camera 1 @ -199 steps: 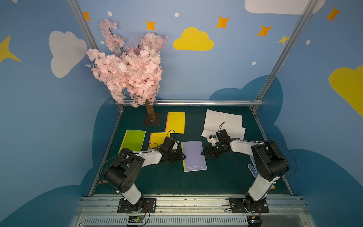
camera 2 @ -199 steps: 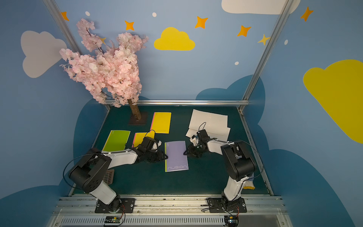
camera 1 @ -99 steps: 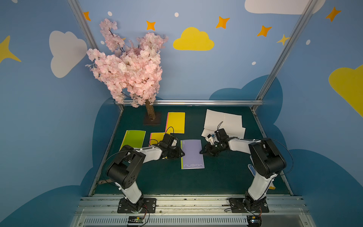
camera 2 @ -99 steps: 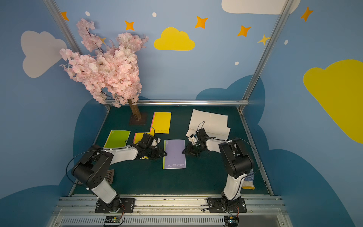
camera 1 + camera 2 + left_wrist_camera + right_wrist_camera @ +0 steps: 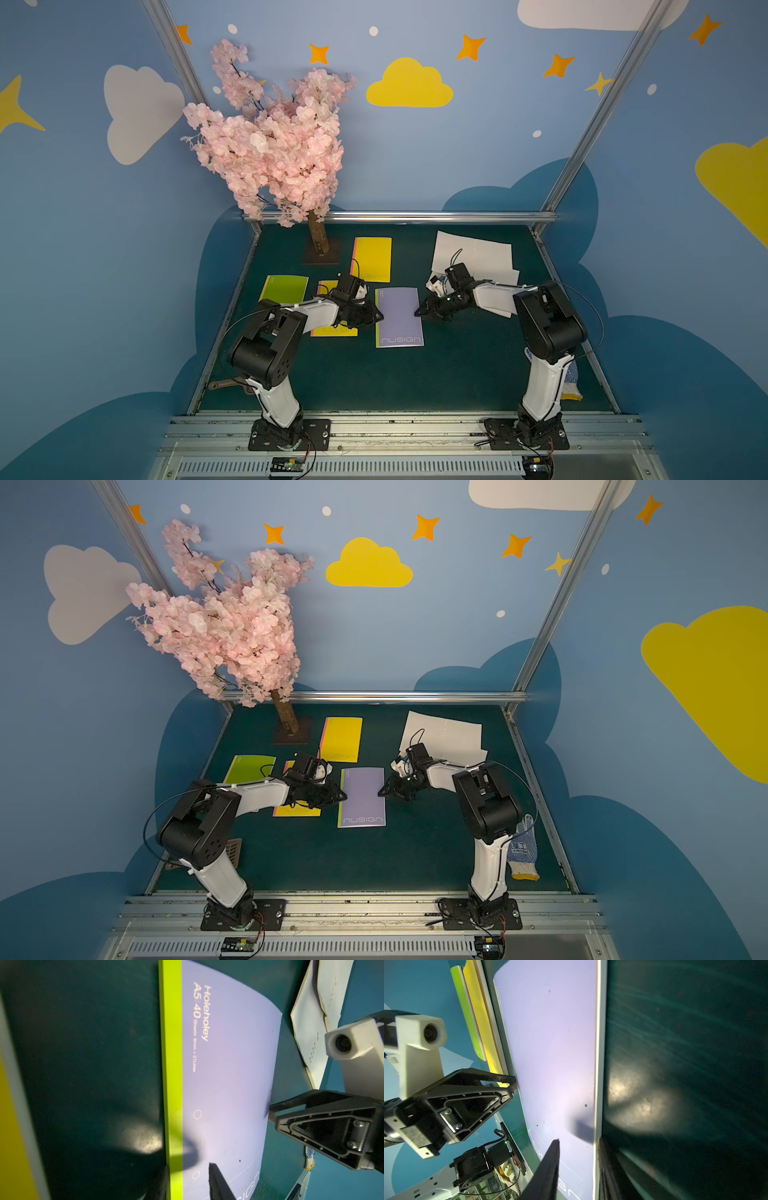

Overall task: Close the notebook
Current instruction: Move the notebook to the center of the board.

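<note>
Seemingly done — lavender notebook (image 5: 398,316) lies shut, cover flat, mid-mat (image 5: 457,374), lime spine (image 5: 171,1064) toward left arm. Left gripper (image 5: 376,318) low at spine side: one finger (image 5: 218,1184) over cover, other seems beyond spine; jaws part-spread, clamping nothing. Right gripper (image 5: 419,312) mirrors it at free page edge (image 5: 599,1064): finger (image 5: 548,1169) above cover, mate over mat, gap between, nothing grasped. Flanking both long edges, grippers are sliding book back across mat. Green notebook (image 5: 284,287), yellow notebooks (image 5: 372,257), white sheets (image 5: 473,255) lie clear — uninvolved. Judged next: both arms keep moving book further back.

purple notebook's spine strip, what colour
The spine strip is lime green, clearest in the left wrist view.
</note>
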You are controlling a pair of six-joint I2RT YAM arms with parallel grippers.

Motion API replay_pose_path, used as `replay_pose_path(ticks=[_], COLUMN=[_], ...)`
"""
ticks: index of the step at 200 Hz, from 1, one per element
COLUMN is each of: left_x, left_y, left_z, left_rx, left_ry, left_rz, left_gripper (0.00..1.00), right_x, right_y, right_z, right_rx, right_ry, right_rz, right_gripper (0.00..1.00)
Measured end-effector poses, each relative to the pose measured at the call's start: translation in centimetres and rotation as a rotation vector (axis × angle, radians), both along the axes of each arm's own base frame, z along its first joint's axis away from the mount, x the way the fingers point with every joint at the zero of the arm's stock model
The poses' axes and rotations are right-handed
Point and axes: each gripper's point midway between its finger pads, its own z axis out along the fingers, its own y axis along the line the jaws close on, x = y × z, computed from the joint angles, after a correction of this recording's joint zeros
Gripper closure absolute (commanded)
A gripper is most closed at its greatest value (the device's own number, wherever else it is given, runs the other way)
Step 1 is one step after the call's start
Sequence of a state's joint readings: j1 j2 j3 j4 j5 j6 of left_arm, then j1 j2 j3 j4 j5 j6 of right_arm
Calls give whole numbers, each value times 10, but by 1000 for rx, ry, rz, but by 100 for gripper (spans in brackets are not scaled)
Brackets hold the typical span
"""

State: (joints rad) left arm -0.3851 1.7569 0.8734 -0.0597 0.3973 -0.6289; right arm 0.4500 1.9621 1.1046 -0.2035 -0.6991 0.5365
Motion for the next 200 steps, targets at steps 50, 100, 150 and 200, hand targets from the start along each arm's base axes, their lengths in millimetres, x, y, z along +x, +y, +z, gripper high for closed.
replay_pose_path(ticks=[50, 100, 150, 200], left_x=[15, 29, 44, 49], left_y=[4, 9, 10, 10], left_z=[0, 0, 0, 0], left_rx=[13, 2, 1, -6], left_ry=[16, 37, 58, 71], left_rz=[8, 24, 23, 23], left_gripper=[66, 66, 66, 67], right_x=[12, 25, 36, 41], right_y=[7, 13, 16, 16], right_z=[1, 2, 3, 3], right_rx=[-1, -6, -19, -24], right_ry=[10, 28, 45, 46], right_rz=[1, 5, 7, 7], right_gripper=[66, 66, 66, 66])
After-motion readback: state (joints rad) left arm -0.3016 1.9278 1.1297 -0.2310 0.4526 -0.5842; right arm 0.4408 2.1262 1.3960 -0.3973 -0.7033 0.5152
